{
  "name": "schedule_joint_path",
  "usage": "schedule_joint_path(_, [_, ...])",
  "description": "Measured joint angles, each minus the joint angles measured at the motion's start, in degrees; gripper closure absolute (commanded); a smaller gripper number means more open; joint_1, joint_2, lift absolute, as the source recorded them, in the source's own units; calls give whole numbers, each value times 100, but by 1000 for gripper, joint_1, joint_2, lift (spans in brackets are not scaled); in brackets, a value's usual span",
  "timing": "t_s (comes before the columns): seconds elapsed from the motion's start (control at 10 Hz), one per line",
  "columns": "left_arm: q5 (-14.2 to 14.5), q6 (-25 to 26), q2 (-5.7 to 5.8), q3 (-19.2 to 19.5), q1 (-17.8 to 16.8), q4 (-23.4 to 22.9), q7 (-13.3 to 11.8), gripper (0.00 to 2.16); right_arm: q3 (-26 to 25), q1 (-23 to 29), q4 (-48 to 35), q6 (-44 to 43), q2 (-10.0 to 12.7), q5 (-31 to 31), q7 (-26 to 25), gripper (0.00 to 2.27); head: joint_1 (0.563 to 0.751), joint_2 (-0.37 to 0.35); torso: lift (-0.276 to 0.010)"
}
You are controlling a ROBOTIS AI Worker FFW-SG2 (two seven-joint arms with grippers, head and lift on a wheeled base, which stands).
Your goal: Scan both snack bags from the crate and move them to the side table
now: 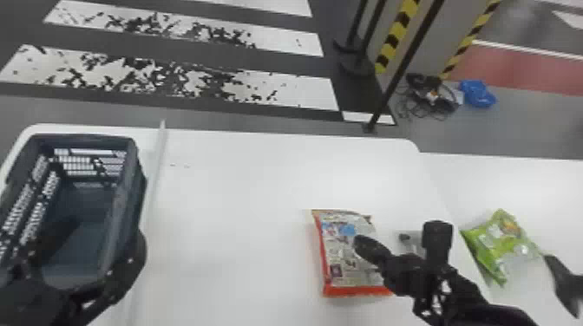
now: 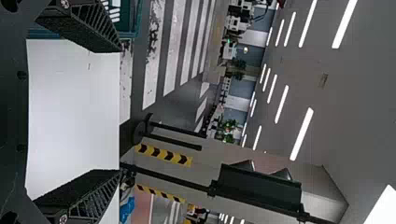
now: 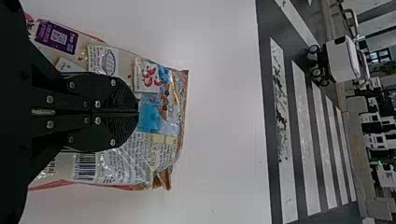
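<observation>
Black left arm (image 1: 34, 303) at eight o'clock, black right arm (image 1: 490, 310) at four; right fingers (image 3: 122, 97) ribbed, round-edged, with silver screws (image 3: 97, 104).

Crate (image 1: 123, 199) dark matt plastic, red-edged snack bag (image 1: 342, 260) glossy crinkled film, green snack bag (image 1: 499, 242) likewise shiny and creased, white tabletop (image 1: 238, 195) smooth with soft sheen, blue bundle (image 1: 477, 93) looks like thin crumpled plastic
</observation>
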Motion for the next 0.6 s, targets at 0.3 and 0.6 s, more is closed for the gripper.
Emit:
schedule_joint_path(0.3, [6,-13,-5,-1,-32,-3,1,66,-503,450,-1208,434,83,-434,-32,-1,695,-255,-29])
schedule_joint_path(0.6, [133,-44,44,-2,-118,126,-54,66,-1323,669,-1456,518,90,-815,-35,36,695,-350,-29])
